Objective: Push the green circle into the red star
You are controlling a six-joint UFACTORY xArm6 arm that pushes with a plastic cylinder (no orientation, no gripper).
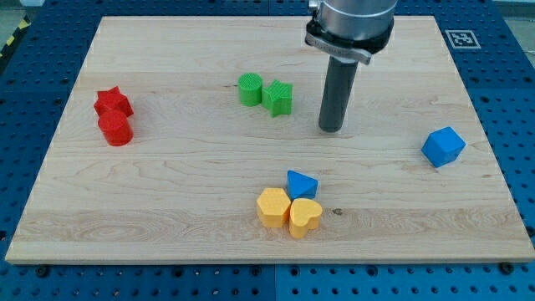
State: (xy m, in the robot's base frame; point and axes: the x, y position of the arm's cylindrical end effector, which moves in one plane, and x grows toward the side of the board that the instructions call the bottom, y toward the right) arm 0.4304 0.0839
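A pale wooden board (167, 192) lay on a blue perforated bench (25, 92) — a black-and-white marker (461, 38) sat at its far-right corner.

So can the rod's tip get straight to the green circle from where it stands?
Probably not straight: my tip stands at the view's right of the green star, which touches the green circle and blocks it; going round looks open.

Materials and finish

Board (167, 192): pale wood, visible grain, smooth matt. Rod (335, 92): dark, dull sheen. Green circle (249, 89) and red star (112, 102): ridged matt plastic.
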